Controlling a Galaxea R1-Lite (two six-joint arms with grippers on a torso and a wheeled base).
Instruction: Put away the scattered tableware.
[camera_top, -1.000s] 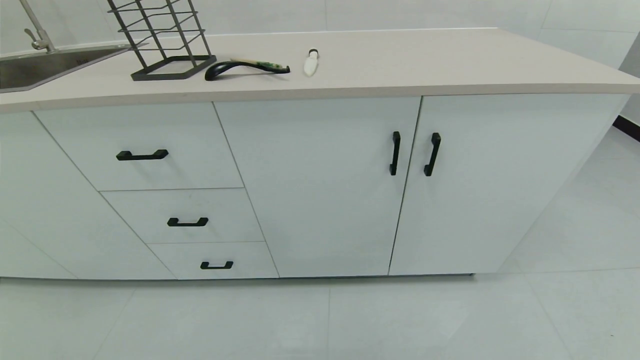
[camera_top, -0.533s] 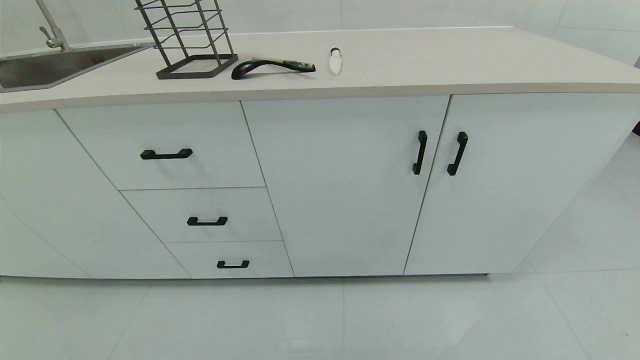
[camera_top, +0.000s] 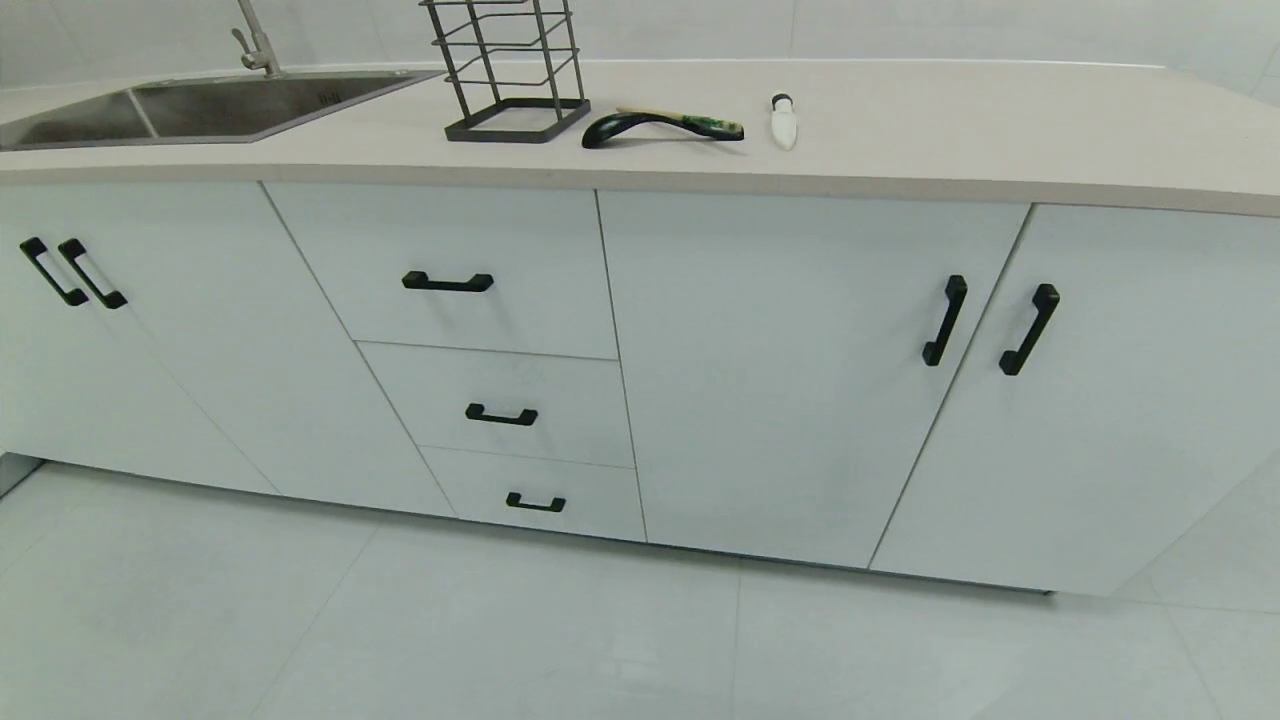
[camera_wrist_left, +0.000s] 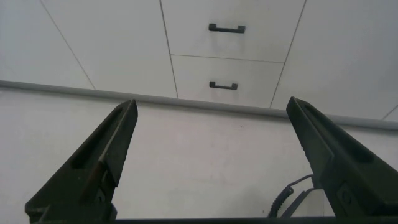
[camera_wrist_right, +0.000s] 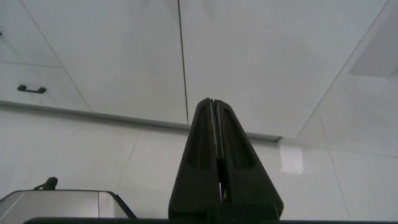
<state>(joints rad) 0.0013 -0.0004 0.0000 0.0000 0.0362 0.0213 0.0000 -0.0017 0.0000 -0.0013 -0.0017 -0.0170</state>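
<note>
Camera panned left; spoon (camera_top: 603, 133) handle points right

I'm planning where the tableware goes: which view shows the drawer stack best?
Head view: the drawer stack shows whole, with all three handles. The left wrist view shows two handles; the right wrist view, one.

Tableware lies scattered on a pale kitchen counter (camera_top: 950, 120).
A black spoon (camera_top: 625, 126) with an arched, green-patterned handle rests just beside the base of an upright black wire rack (camera_top: 512, 70), and a pale stick (camera_top: 650, 112) lies close along the handle. Near the handle's end but apart from it, a small white utensil (camera_top: 785, 128) lies flat, its black tip toward the wall.
</note>
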